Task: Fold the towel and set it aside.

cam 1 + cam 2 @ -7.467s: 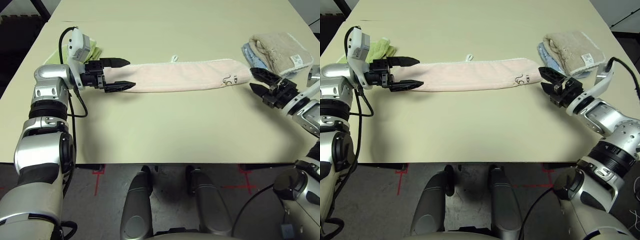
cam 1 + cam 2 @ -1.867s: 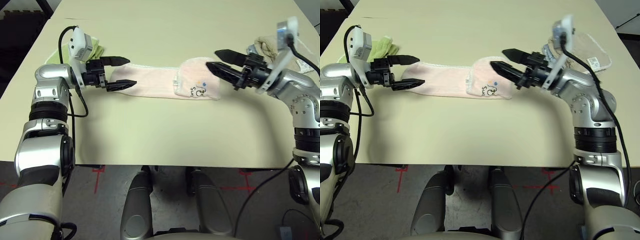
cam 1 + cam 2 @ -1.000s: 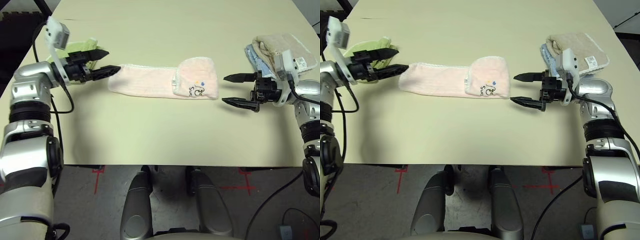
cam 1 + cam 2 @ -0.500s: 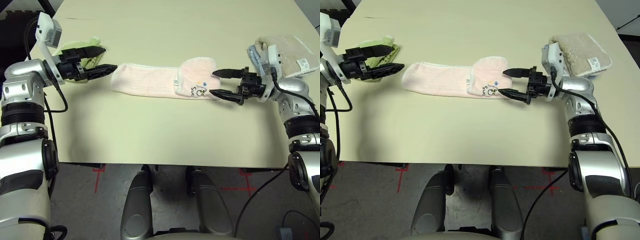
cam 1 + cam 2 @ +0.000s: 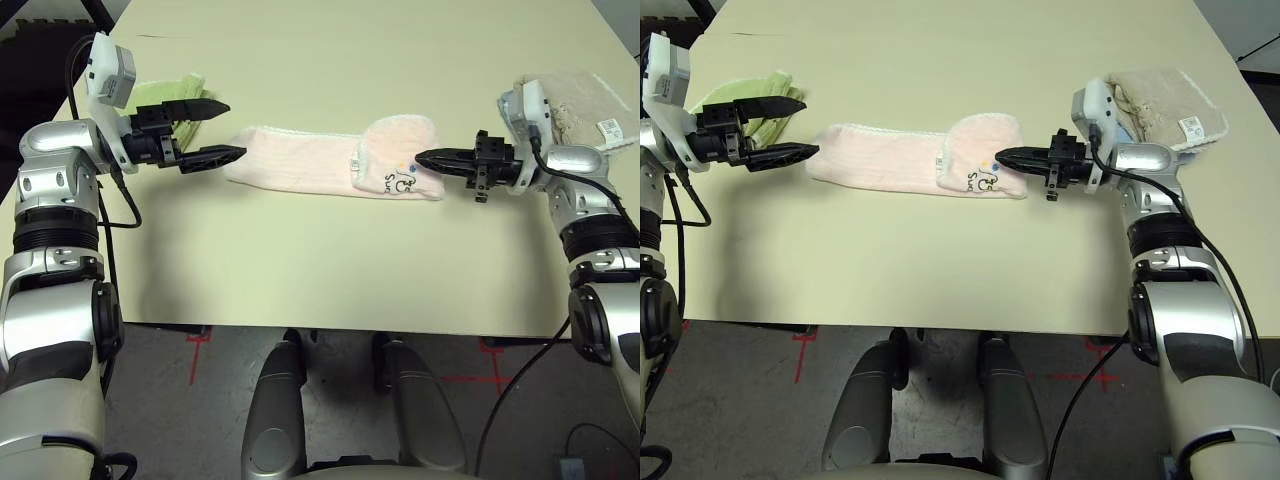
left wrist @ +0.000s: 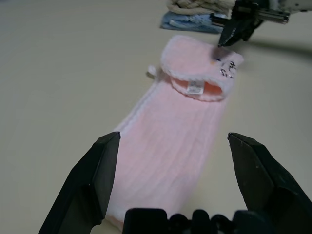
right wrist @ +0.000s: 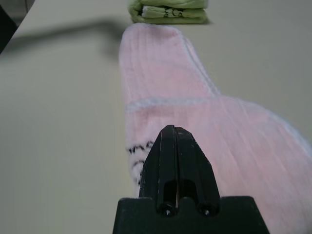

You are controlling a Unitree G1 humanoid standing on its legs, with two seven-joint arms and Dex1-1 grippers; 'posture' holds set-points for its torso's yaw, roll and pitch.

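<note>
Right hand (image 5: 424,158) pinched closed at towel's (image 5: 300,160) folded end; left hand (image 5: 228,130) wide open.

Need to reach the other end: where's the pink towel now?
The towel lies mid-table between both pincers, its right end folded over; green cloth left, beige towel right.

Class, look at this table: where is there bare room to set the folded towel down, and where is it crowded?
Bare: the wide table strip between the towel and the near edge, and the stretch beyond the towel. Crowded: the right side by the stacked towels and right claw; the left by the green cloth and left claw.
</note>
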